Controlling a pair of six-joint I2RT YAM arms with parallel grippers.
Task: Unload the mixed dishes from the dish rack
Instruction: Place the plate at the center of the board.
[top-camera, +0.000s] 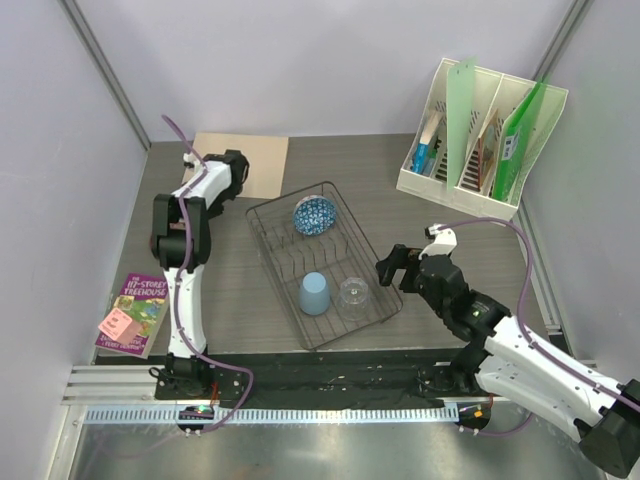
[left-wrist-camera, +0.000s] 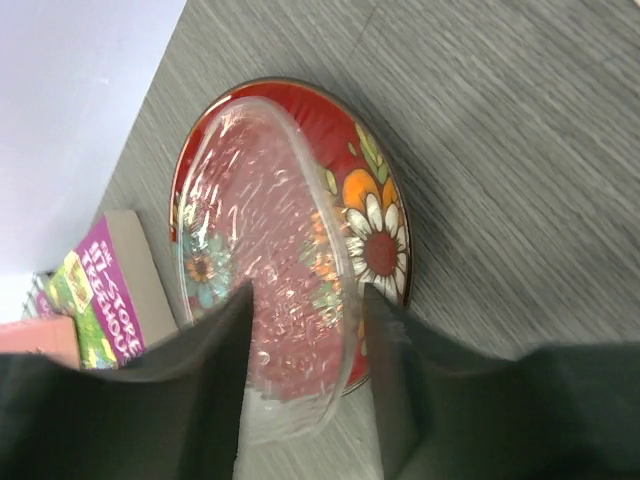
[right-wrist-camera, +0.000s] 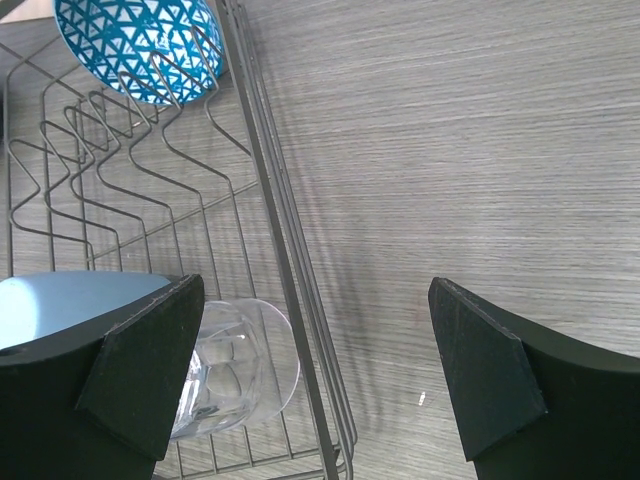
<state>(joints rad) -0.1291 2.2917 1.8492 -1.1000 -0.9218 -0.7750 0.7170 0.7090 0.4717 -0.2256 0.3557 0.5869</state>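
At the far left of the table (top-camera: 235, 300), by the tan mat (top-camera: 265, 160), we find the left gripper (left-wrist-camera: 307, 320) hanging over the small dark red round plate (left-wrist-camera: 372, 235). The plate lies on the grey surface, outside the dish rack (top-camera: 340, 250). The fingers stand apart with the plate's near rim in the gap. One finger's edge overlaps that rim, and we cannot tell whether it touches. A glassy, clear layer seems to cover the plate's face; we cannot say what it is. Past the plate's rim, toward the wall, we see the book (left-wrist-camera: 105, 285).

Inside the rack, the blue-and-white patterned bowl (top-camera: 315, 215) is propped between the prongs at the far end. The light blue plastic cup (top-camera: 314, 294) and the clear glass tumbler (top-camera: 353, 296) sit side by side at the near end.

We see the right gripper (top-camera: 392, 265) spread wide and holding nothing. It straddles the rack's right rim, one finger above the cup and tumbler and the other over bare table. Grey table runs from that rim toward the right wall, and also between the rack's far corner and the white file holder (top-camera: 480, 130). On the left, a narrower strip separates the rack from the left arm.
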